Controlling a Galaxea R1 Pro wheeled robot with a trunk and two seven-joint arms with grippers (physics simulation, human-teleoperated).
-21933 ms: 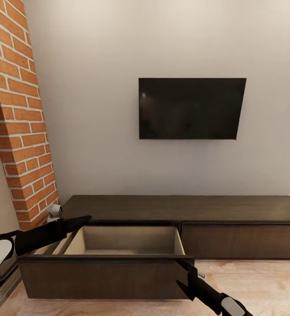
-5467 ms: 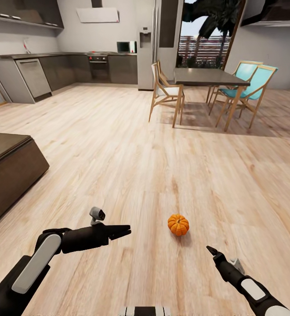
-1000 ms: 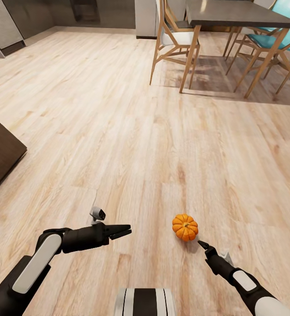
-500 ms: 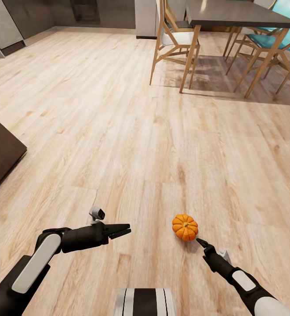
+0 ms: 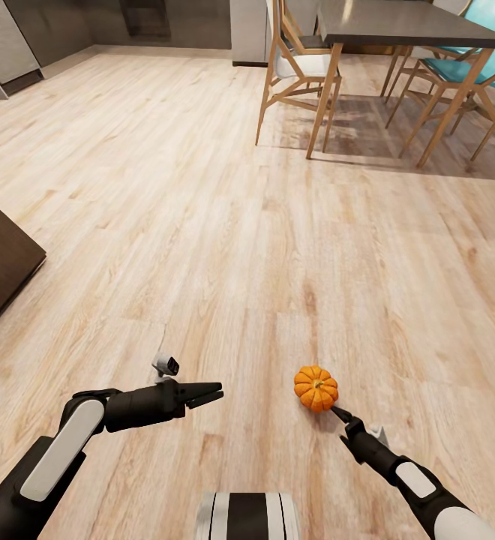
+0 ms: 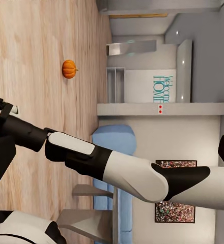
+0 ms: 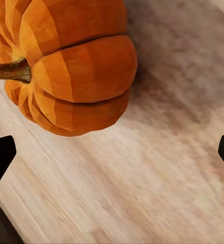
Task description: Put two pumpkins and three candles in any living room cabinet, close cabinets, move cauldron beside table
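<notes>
One pumpkin [image 5: 316, 388] sits alone on the wooden floor [image 5: 202, 225], low and right of centre in the head view, stem up, with the right gripper [image 5: 340, 415] tipped just below it, almost at its skin. From the right wrist view the pumpkin [image 7: 66, 66] lies toward the upper left of the frame and the jaws stand spread wide, their dark tips at the far edges, so it is not centred between them.

That offset is the worry, I'd say: if they press together from here, one tip could strike the rounded rib first and send the pumpkin rolling across the smooth boards. A push forward might nudge it away too, and coming in too low could scrape the floor.

Over at lower left, the left gripper [image 5: 211, 391] hangs idle above the floor with its jaws spread wide open.
</notes>
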